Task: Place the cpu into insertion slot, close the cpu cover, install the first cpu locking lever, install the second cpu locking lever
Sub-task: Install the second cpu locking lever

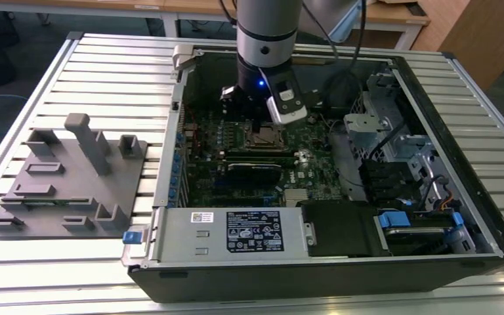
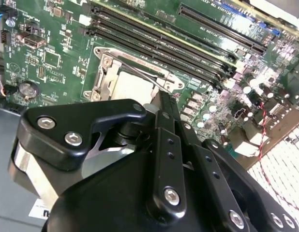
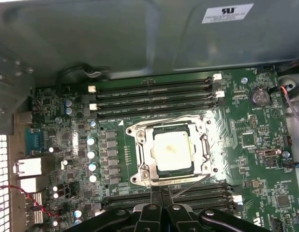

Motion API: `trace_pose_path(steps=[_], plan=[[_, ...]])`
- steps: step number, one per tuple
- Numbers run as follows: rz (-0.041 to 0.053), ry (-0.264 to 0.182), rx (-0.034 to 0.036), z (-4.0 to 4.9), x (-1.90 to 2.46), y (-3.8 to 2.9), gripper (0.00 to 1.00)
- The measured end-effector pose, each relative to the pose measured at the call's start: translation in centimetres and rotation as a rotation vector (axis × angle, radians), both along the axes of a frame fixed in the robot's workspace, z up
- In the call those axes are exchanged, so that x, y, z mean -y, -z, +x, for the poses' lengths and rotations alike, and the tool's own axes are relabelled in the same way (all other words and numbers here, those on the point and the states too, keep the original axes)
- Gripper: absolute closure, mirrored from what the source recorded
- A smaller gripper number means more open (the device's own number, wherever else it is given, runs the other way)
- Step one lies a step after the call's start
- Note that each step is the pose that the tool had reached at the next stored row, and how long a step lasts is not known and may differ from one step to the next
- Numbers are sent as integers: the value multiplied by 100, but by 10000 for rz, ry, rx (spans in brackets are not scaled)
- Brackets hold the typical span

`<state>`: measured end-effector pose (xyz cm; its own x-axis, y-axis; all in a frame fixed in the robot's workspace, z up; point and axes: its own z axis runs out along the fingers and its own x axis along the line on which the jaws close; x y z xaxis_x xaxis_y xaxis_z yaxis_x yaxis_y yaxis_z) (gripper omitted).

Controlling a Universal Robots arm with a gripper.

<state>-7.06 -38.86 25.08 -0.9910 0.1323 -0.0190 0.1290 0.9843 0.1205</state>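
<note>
The cpu (image 3: 171, 150) lies in the insertion slot (image 1: 265, 136), its pale square face showing through the cut-out of the cpu cover (image 3: 143, 145), which lies flat over it. In both wrist views a thin wire locking lever (image 3: 190, 186) runs slanted along one side of the socket and ends at my fingertips. My gripper (image 3: 161, 203) hovers just beside that edge of the socket with its fingers (image 2: 161, 101) pressed together. I cannot tell whether the lever's end is clamped or only touched. Another wire runs along the socket's opposite edge (image 3: 164, 121).
Long black memory slots (image 3: 154, 94) flank the socket on two sides. The arm (image 1: 265, 46) reaches down into the open computer case, with the labelled power supply box (image 1: 234, 231) at the front and a drive cage (image 1: 392, 144) towards the exterior view's right. A grey fixture block (image 1: 68, 177) sits outside.
</note>
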Motion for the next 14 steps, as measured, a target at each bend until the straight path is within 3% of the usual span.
trace_pose_path(steps=[9,14], plan=[[-13,2,0,0,19,117,90],[-21,2,1,-28,46,140,90]])
